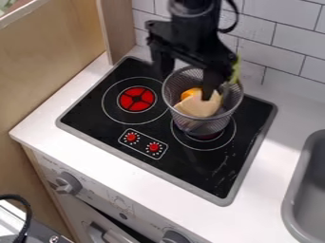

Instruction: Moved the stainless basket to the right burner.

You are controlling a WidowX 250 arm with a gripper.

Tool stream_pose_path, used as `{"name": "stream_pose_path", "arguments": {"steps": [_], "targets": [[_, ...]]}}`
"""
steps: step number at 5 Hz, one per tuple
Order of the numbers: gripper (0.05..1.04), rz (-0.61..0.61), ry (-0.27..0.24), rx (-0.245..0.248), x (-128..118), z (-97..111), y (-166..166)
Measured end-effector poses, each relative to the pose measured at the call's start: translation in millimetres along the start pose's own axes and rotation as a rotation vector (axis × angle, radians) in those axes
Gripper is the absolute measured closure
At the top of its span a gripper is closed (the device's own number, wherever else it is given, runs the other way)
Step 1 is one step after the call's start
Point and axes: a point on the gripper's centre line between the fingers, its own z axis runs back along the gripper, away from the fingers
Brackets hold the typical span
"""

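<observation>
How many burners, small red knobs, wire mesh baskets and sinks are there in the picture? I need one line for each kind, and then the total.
Burners: 2
Small red knobs: 2
Wire mesh basket: 1
Sink: 1
Total: 6
</observation>
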Motion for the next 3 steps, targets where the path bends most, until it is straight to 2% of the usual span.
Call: {"name": "stream_pose_path", "arguments": {"steps": [3], "targets": [[0.083, -0.062, 0.000, -0.052, -7, -2, 33]]}}
